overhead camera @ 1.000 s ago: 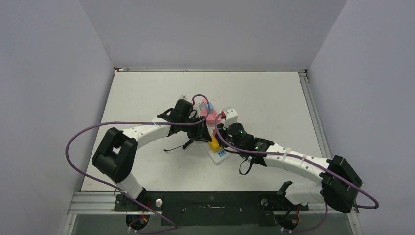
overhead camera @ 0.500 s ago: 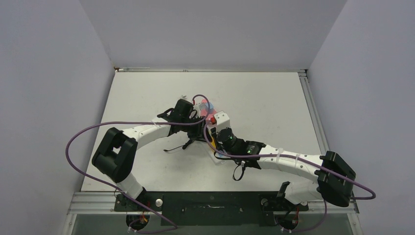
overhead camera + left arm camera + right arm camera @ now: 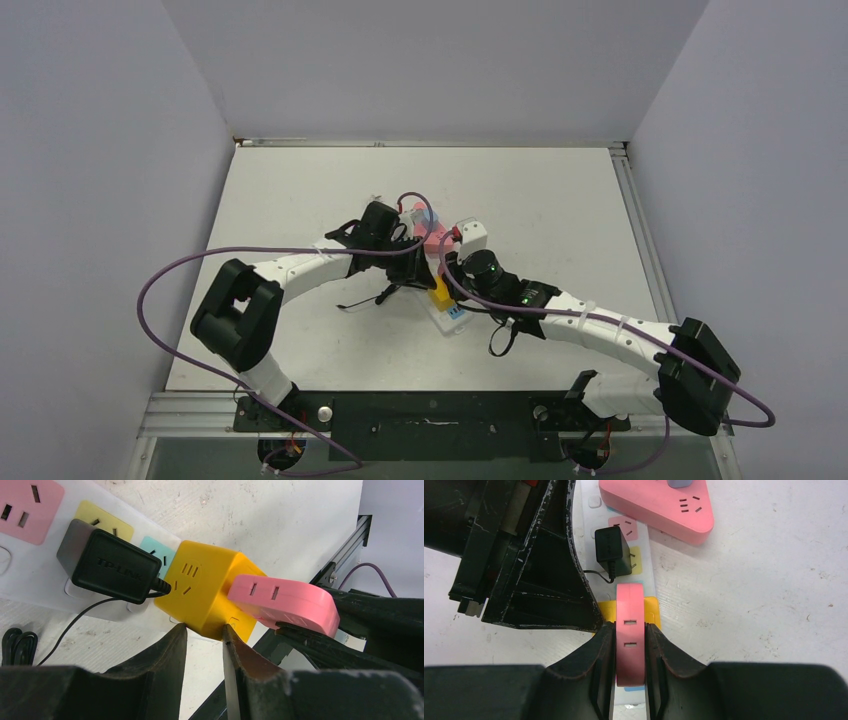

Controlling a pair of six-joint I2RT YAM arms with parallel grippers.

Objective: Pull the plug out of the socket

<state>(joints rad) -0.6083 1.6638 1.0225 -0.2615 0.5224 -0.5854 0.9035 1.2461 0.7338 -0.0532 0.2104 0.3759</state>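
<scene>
The socket, a long white power strip (image 3: 30, 577) with pink, yellow and teal outlets, lies mid-table (image 3: 452, 322). A yellow cube adapter (image 3: 202, 587) stands in it. A flat pink plug block (image 3: 630, 645) sits against the cube's face. My right gripper (image 3: 630, 626) is shut on this pink plug, one finger on each flat side. My left gripper (image 3: 205, 627) has its fingers nearly together, pinching the cube's lower edge. A black TP-Link adapter (image 3: 107, 565) is plugged into the strip beside the cube.
A pink triangular adapter (image 3: 659, 505) lies on the table just beyond the strip. The black adapter's thin cord (image 3: 360, 300) trails left, with a coil (image 3: 17, 645). The left gripper body (image 3: 524, 565) crowds the left side of the strip.
Half a second ago the right wrist had swung left and forward over the strip. It is now back to the right, about where it was one second ago. The left arm barely moved.
</scene>
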